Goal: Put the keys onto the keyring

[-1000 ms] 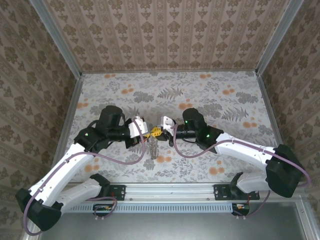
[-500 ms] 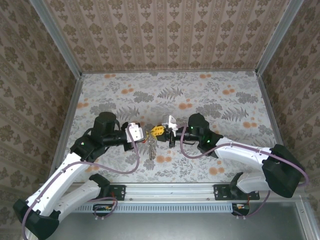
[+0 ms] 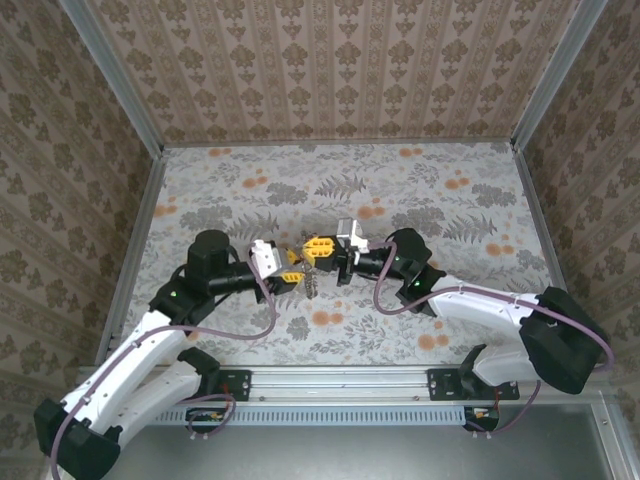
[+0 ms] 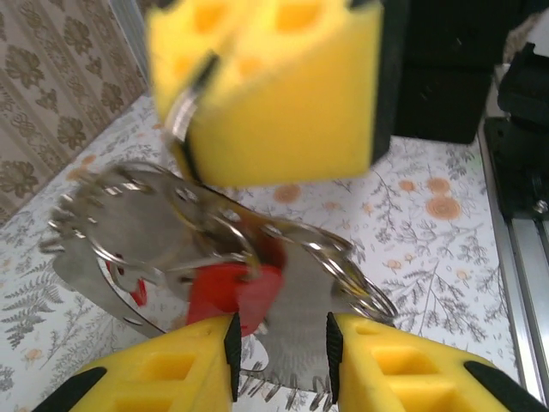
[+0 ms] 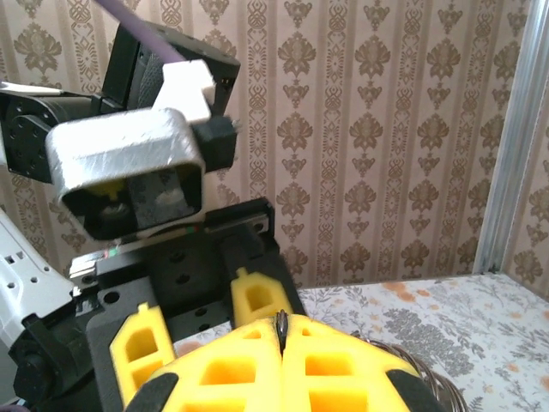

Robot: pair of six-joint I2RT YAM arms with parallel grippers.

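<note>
The keys (image 3: 311,283) hang in a bunch between the two arms, above the table. Seen from the left wrist, a red-headed key (image 4: 232,292) and silver blades dangle from the wire keyring (image 4: 347,266). My right gripper (image 3: 320,246) is shut on the keyring from the right, and a thin metal edge shows in its closed jaws (image 5: 281,330). My left gripper (image 4: 279,343) is open, with a silver blade standing in the gap between its pads. It faces the right gripper (image 4: 274,86) closely, a little below it.
The flower-patterned table (image 3: 430,190) is walled by patterned panels and metal corner posts (image 3: 545,70). A rail (image 3: 340,385) with both arm bases runs along the near edge. The two wrists nearly touch at the table's middle.
My left gripper's jaws have opened and let go of the bunch. Both wrists have turned, the right one moving up, and the keys hang a little higher than before.
</note>
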